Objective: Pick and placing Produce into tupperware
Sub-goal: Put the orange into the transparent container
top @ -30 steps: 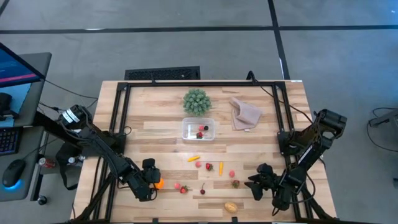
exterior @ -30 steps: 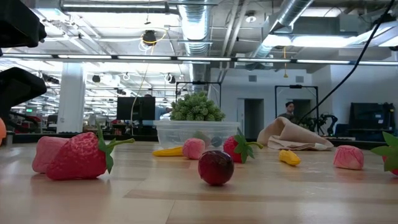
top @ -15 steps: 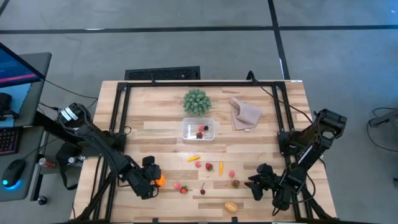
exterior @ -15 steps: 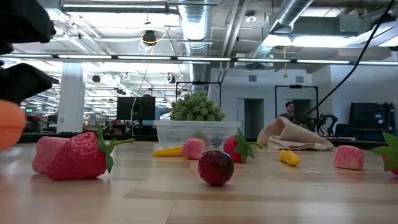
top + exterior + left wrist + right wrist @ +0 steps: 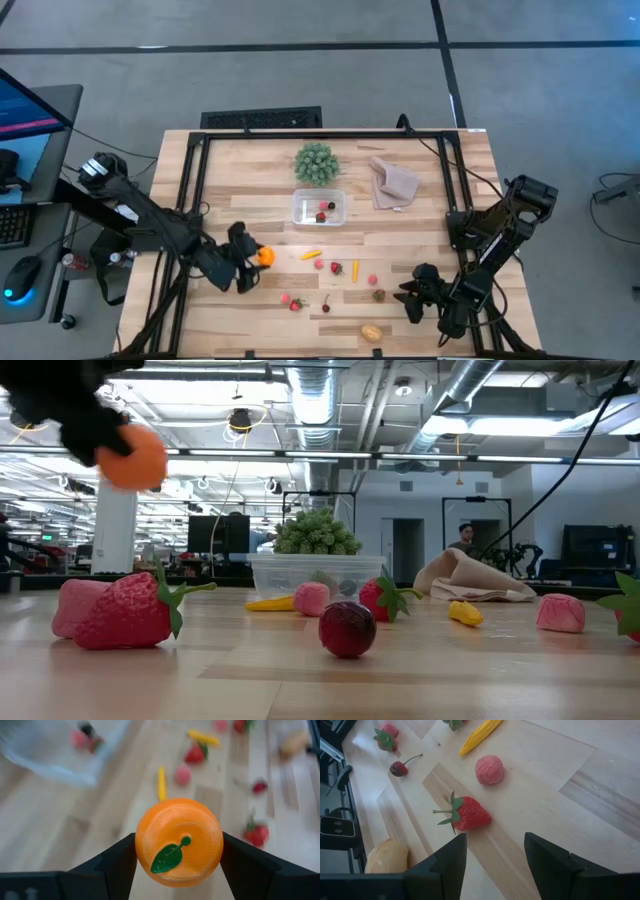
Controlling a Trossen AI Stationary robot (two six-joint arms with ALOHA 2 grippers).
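Gripping the orange, the left gripper has lifted off the counter toward the clear container; the right gripper waits open near the strawberry.

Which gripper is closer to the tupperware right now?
Left. The left gripper, holding the orange, is still well short of the tupperware; the right gripper waits farther off.

Low view: left gripper cut off at the frame's edge, jaws blurred. Left wrist view: tupperware blurred and cropped, contents unidentifiable. Distant person too small to describe.
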